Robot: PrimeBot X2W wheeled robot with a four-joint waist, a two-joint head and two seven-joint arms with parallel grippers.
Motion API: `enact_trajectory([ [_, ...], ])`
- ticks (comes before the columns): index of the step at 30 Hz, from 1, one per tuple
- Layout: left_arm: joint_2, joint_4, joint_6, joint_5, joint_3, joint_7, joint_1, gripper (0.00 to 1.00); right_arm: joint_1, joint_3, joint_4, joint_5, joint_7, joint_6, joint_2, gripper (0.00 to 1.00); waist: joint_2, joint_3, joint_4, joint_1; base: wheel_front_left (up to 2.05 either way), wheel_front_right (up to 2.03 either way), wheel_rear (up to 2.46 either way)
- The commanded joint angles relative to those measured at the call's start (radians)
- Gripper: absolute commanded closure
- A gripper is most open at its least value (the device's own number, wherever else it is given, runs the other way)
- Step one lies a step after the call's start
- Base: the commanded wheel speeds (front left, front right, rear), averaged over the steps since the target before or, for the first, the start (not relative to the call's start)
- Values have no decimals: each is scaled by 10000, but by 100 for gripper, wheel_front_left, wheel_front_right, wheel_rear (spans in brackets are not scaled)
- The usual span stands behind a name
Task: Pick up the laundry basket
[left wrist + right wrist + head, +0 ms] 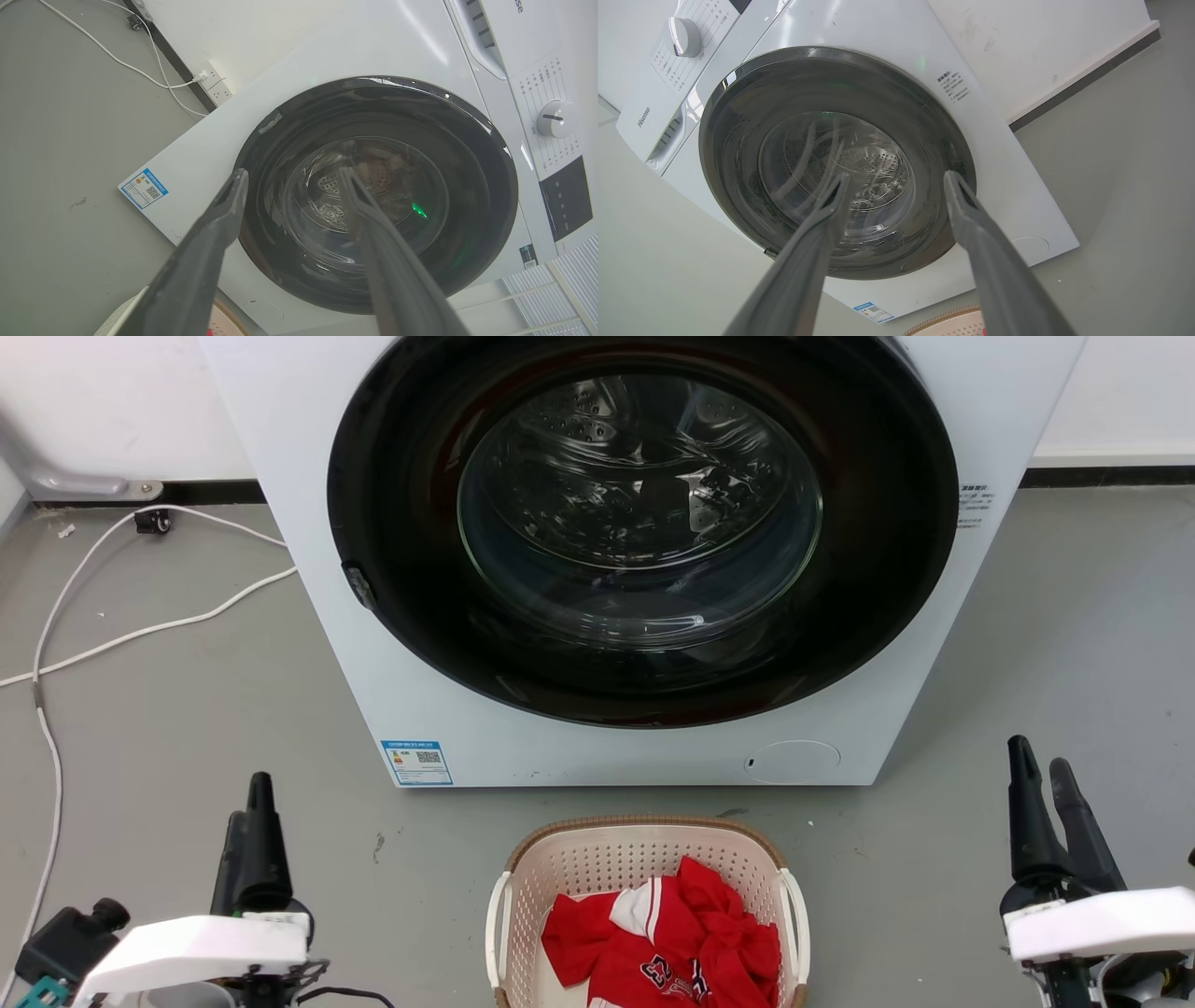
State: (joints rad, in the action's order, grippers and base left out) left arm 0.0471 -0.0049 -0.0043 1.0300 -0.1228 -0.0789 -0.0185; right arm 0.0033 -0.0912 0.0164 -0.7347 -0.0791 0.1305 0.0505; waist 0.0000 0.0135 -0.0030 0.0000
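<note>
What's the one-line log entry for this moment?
stage: pre-grasp | laundry basket: on floor before washing machine, holds red garment | left claw: open, empty, left of basket | right claw: open, empty, right of basket

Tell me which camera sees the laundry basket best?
The head view: it shows most of the laundry basket, both handles and the red clothes inside. Each wrist view catches a sliver of it at the bottom.

The washer (1017, 210) bore the brand "Hisense" on its drawer (644, 119). A red jersey (672, 943) in the basket (644, 823) showed what looked like "23". A blue label (416, 763) with a QR code and a sticker (974, 504) beside the door carried print too small to read.
</note>
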Motion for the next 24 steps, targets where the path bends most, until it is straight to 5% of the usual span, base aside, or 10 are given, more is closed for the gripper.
enact_trajectory([
  [1,32,-264,11,-304,83,-84,4,0,22,45,-237,333,-81,1,26,0,0,4,-1,0,0,0,0],
  [22,37,-1149,-223,-4994,1611,-693,-454,0,563,529,-559,3460,-687,1,17,0,0,38,-48,0,0,0,0],
  [24,186,-1029,-164,-6085,2161,-852,-497,0,666,619,-406,4105,-844,1,14,0,0,72,-62,0,0,0,0],
])
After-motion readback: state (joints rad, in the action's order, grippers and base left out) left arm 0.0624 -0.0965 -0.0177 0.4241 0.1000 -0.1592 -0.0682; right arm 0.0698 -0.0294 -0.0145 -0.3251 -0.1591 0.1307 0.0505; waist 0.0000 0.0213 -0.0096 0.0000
